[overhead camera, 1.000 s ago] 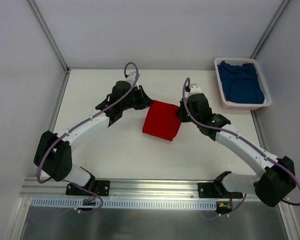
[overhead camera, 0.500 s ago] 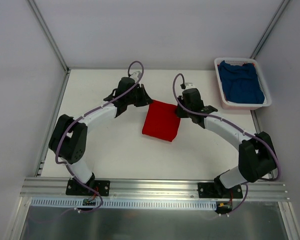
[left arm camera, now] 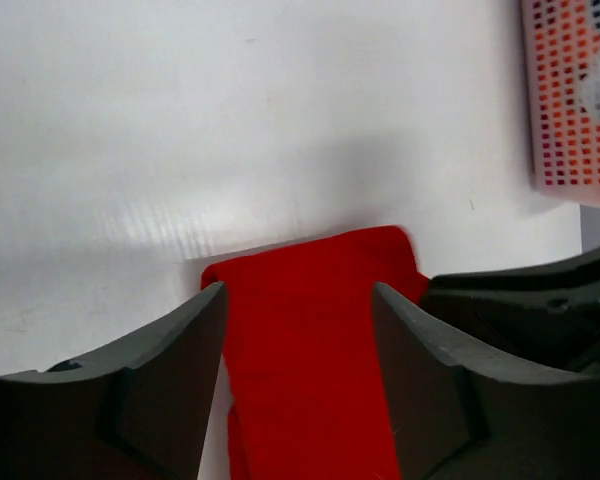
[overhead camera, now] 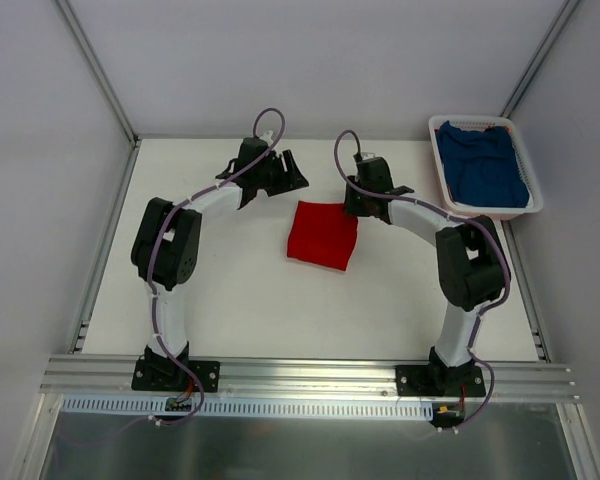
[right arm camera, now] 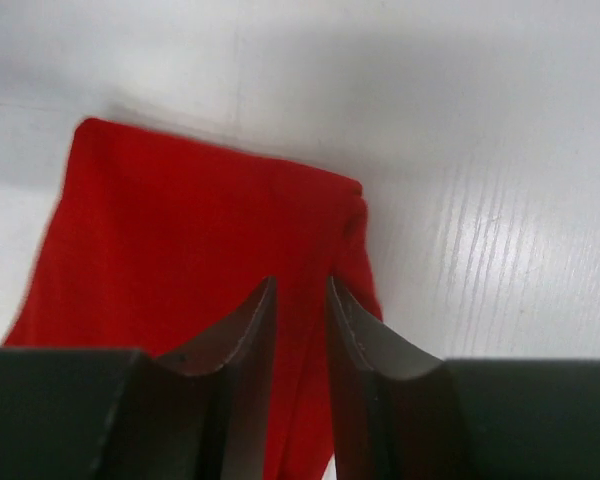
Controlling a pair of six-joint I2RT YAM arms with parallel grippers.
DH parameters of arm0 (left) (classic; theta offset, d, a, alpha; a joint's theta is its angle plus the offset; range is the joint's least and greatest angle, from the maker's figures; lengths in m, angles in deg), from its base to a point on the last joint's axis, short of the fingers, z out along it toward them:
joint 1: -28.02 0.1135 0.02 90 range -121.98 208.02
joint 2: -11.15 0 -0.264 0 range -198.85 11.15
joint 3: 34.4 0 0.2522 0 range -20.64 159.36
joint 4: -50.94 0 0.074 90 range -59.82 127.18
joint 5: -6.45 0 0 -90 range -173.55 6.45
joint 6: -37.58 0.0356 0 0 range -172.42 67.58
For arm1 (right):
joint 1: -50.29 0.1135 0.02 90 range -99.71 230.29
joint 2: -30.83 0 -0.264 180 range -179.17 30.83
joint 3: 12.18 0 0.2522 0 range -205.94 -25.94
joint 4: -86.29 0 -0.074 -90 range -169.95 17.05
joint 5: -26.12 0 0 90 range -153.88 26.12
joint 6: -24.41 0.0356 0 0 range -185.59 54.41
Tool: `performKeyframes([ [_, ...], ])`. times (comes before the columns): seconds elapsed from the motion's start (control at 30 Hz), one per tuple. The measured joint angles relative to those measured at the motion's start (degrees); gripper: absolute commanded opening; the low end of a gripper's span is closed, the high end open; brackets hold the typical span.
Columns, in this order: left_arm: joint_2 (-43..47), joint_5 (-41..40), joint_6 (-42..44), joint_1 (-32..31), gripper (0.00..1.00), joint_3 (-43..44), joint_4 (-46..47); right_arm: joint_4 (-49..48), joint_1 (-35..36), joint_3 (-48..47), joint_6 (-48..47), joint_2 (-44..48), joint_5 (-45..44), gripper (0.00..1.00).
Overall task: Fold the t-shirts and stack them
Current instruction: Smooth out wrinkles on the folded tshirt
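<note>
Left gripper (left arm camera: 298, 292) hangs open, right gripper (right arm camera: 301, 285) barely parted, both empty; folded red t-shirt (overhead camera: 322, 235) lies flat between them.

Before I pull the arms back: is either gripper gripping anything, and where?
Nothing is held. The left gripper and right gripper both stand open over the folded red t-shirt, which lies flat.

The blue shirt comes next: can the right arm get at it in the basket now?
Probably yes: the blue t-shirt lies uncovered in the open white basket, with nothing between it and the right gripper.
</note>
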Motion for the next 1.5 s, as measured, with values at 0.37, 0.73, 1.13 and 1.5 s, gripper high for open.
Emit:
performKeyframes([
  [0.37, -2.86, 1.86, -0.24, 1.73, 0.99, 0.33, -1.77, 0.96, -0.39, 3.76, 0.17, 0.22, 1.36, 0.5],
  [0.73, 13.49, 2.49, -1.07, 1.66, 0.98, -13.68, -2.73, 3.65, 0.66, 12.48, 0.39, 18.14, -1.73, 0.48],
  [1.13, 15.1, 8.0, -5.05, 0.9, 0.99, -18.88, -1.55, 4.48, 3.85, 22.77, 4.66, 24.98, -1.31, 0.49],
  [1.5, 7.32, 12.2, -10.03, 0.92, 0.99, -23.23, 3.67, 6.14, 3.85, 25.55, 5.51, 42.82, -1.77, 0.49],
])
